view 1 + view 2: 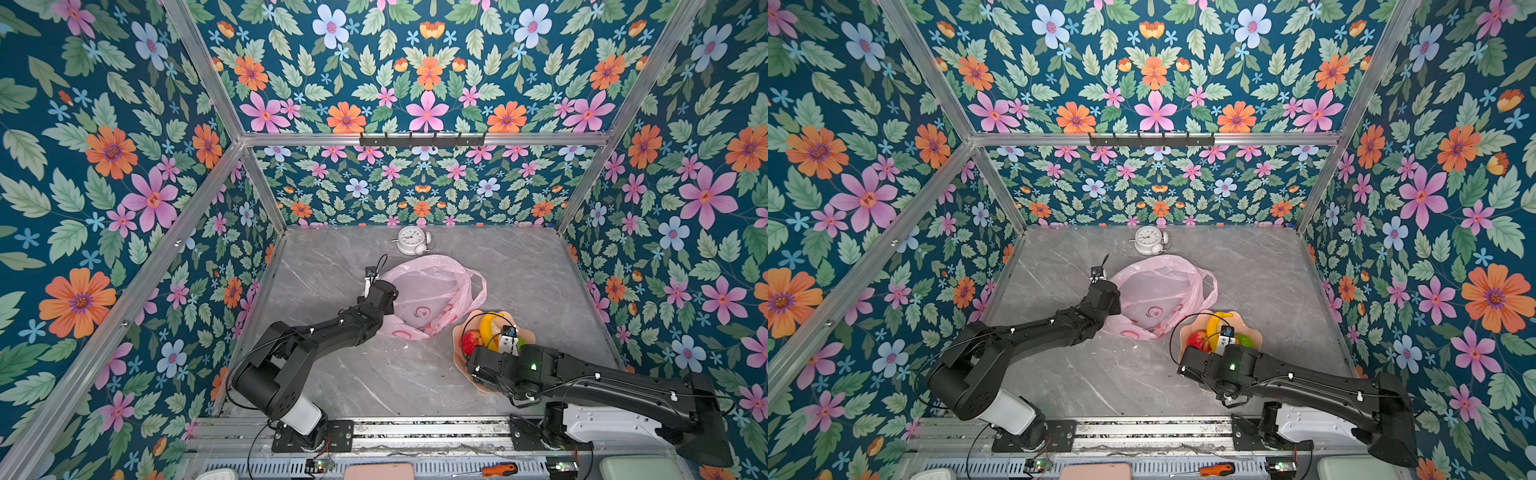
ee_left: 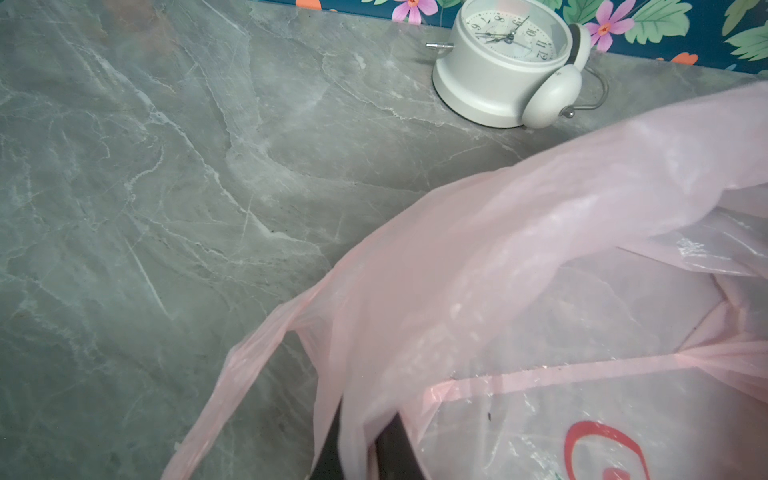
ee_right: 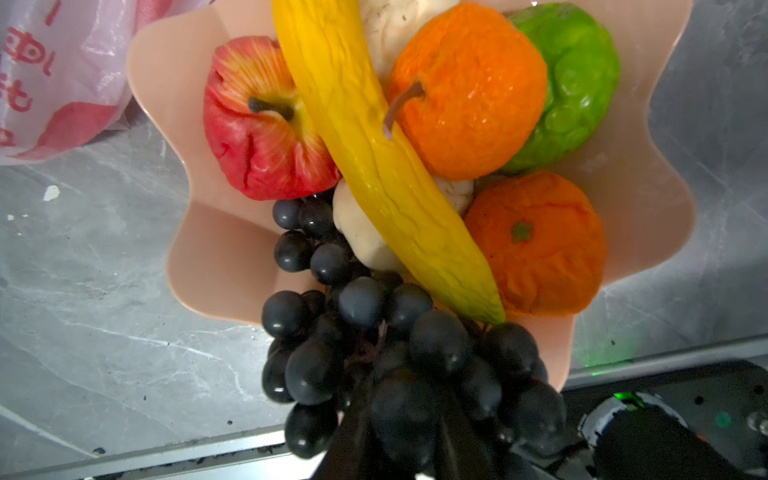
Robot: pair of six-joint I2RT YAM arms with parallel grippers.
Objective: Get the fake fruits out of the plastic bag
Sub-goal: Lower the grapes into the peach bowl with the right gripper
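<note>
Marble tabletop (image 1: 374,374): peach dish (image 3: 224,257) holds fake fruits (image 3: 374,145).

I see a thin, crinkly, translucent pink plastic bag (image 2: 498,249), glossy, wrinkled fake fruits (image 3: 465,91) in a smooth matt peach dish (image 3: 216,257), and a smooth, marble-veined grey table (image 2: 166,208).

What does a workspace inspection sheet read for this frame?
Surface: grey marble tabletop, few white specks.
Job's things: plastic bag, no fruit seen inside; banana, apple, oranges in peach dish.
Clutter: white alarm clock, face up.
Grippers: left gripper shut on bag edge; right gripper holding grape bunch at dish rim.
Cables: black cable loops over dish.
Surroundings: floral walls; screwdriver on front ledge.
</note>
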